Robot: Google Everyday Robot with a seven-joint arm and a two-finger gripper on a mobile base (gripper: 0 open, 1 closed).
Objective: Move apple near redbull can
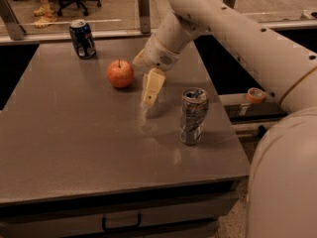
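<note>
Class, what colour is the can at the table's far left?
That short can is dark blue in the camera view; the gripper hangs between apple and redbull can.

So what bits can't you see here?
Camera view:
- Claw, between apple and redbull can: its far side hides behind the wrist.
- Dark blue can: writing too small to read.
- Person at the top left: cut off by the edge, only a leg and shoes show.
</note>
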